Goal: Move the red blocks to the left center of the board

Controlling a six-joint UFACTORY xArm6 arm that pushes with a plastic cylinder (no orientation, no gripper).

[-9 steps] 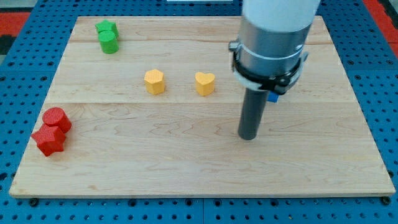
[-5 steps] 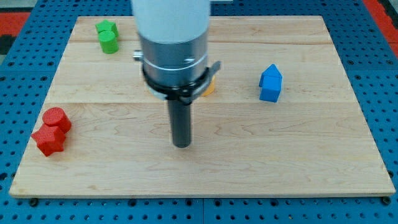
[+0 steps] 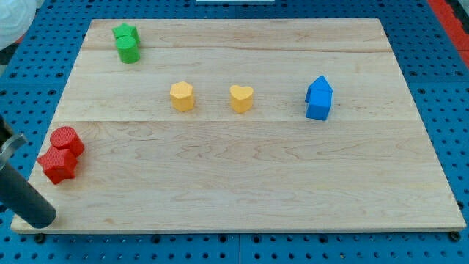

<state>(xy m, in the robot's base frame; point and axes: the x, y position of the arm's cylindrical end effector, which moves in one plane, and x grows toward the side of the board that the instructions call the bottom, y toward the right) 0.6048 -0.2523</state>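
Wooden board [image 3: 242,176] | red blocks [image 3: 61,155] left | green blocks [image 3: 126,42] top-left | yellow blocks [image 3: 212,97] centre | blue block [image 3: 319,98] right

view: one, high front, angled down | covers: whole board [image 3: 242,183] (edges included)

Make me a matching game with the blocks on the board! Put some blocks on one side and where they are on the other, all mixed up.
Things:
1. green blocks
2. red blocks
3. blue block
4. yellow heart block

Places:
A. near the view's left edge, low down, just above my tip
B. toward the view's right, in the middle row
C. the view's top left corner of the board
D. about the middle, right of the other yellow block

Pairs: 1-C, 2-A, 3-B, 4-D
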